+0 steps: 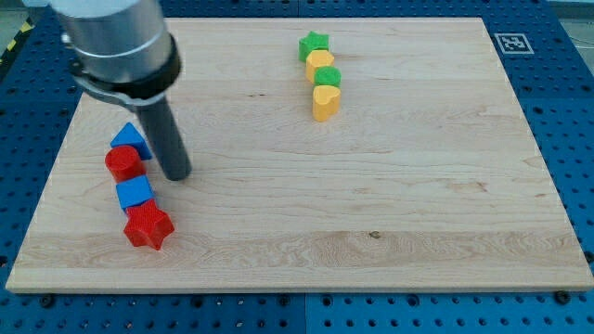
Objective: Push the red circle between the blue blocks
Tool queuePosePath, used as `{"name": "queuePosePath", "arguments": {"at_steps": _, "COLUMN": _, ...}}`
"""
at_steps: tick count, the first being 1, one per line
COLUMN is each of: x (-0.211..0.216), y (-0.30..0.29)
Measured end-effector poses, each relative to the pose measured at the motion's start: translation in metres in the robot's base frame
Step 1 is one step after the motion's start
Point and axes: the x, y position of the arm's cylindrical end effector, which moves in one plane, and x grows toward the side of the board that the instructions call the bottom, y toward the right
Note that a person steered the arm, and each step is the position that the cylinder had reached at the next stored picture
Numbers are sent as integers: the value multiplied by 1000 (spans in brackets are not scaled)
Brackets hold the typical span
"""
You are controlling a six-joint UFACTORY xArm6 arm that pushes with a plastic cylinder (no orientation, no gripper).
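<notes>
- Camera view: wooden worktop lying on a blue perforated base; my arm enters from the view's top left.
- I carry no hand, only a straight dark rod, so there is nothing to spread, press together or pinch with.
- My tip rests on the worktop at the view's left, just to the right of the red circle and very near it; I cannot tell whether they touch.
- The red circle sits between the two blue blocks: the blue triangle is directly above it in the view and touching it, and the blue cube is just below it, close or touching.
- A red star lies below the blue cube, touching it, at the bottom of this left-hand column.
- The four left-hand blocks form a column slanting slightly to the view's right as it descends.
- Second group at the view's top centre, well apart from my tip: green star, yellow hexagon, green circle, yellow heart, stacked top to bottom in a touching line.
- A black-and-white marker tag sits at the worktop's top right corner.
</notes>
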Motion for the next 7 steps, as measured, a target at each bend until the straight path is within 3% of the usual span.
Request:
{"name": "queuePosePath", "arguments": {"at_steps": 2, "x": 51, "y": 11}}
{"name": "queuePosePath", "arguments": {"at_steps": 4, "x": 47, "y": -47}}
{"name": "queuePosePath", "arguments": {"at_steps": 5, "x": 47, "y": -36}}
{"name": "queuePosePath", "arguments": {"at_steps": 7, "x": 50, "y": 42}}
